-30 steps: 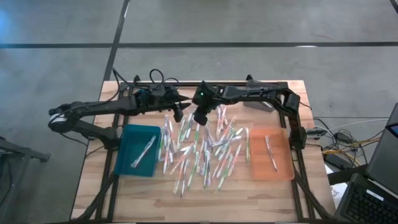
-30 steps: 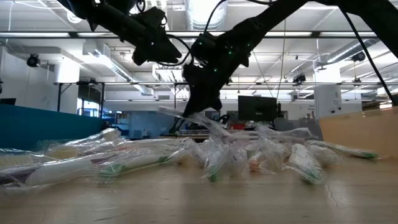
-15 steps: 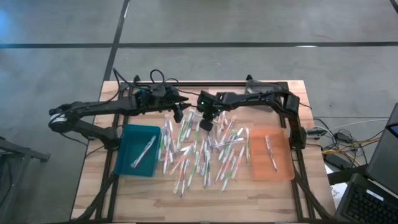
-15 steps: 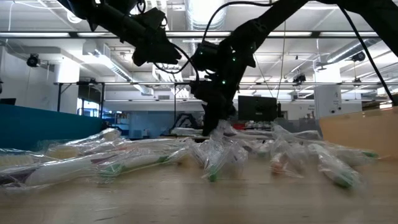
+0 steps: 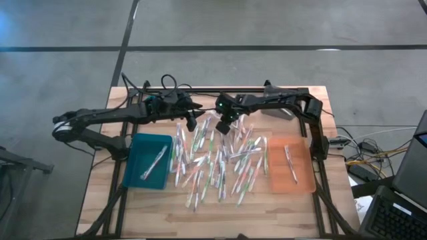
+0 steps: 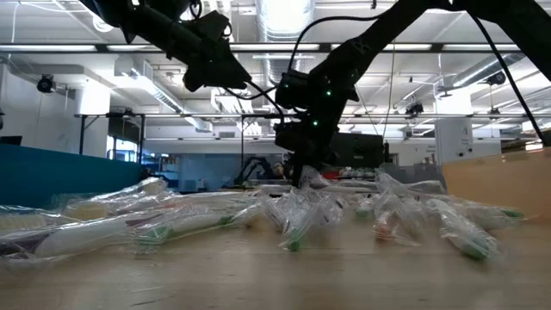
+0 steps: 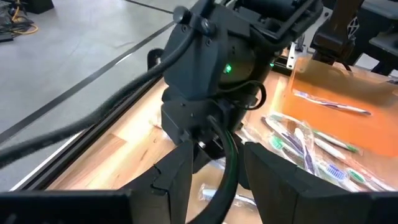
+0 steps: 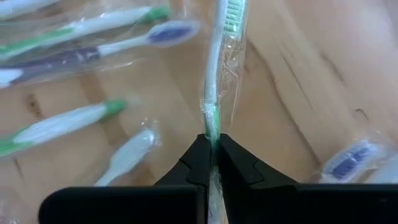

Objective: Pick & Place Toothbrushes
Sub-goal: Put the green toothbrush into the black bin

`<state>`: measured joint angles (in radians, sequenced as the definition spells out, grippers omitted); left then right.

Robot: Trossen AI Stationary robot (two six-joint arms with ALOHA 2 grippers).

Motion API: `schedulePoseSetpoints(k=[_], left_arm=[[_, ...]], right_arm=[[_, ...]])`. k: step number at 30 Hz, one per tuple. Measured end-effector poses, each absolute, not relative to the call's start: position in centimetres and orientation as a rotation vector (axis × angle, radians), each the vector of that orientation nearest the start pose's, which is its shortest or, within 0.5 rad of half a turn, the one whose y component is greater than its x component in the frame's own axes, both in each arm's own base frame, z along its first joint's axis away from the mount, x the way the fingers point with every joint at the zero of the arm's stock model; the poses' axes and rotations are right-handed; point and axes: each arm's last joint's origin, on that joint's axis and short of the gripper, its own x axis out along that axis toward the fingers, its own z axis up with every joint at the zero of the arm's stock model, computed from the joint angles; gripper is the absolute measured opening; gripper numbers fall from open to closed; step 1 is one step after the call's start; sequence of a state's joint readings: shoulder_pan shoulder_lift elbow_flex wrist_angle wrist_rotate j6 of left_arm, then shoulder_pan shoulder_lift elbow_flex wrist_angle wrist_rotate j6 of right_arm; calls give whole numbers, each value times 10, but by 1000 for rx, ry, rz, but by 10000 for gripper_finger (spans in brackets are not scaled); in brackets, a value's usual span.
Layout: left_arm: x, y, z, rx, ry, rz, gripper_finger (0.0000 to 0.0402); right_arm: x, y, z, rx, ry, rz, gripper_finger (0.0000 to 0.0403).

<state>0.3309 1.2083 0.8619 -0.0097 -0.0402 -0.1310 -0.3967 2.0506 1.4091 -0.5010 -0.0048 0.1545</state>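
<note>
The right gripper (image 5: 225, 127) sits over the twelve o'clock edge of the heap of toothbrushes (image 5: 217, 160), its fingers (image 8: 200, 163) clenched on a green toothbrush (image 8: 217, 68) in clear wrapping (the wrist view shows the handle pinched right at the tips, with the bristle end pointing away over bare wood). The left gripper (image 5: 191, 124) hangs just beside it, toward nine o'clock, its fingers (image 7: 177, 171) spread apart with a black cable between them. The rest of the toothbrushes lie scattered across the middle of the wooden table (image 5: 100, 207), wrapped and overlapping. At nine o'clock of the heap stands the teal tray (image 5: 137, 175), holding one toothbrush; at three o'clock the orange tray (image 5: 303, 183) holds another. From the low view the heap spreads along the tabletop below both arms.
</note>
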Motion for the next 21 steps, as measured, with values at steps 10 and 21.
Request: schedulePoseSetpoints(k=[10,21], left_arm=[[253,88,290,-180,330,391,151],[253,88,291,-178,324,394,151]], right_arm=[[382,-161,149,365,1079,-441,51],[386,-164,155,345,1049,-439,137]])
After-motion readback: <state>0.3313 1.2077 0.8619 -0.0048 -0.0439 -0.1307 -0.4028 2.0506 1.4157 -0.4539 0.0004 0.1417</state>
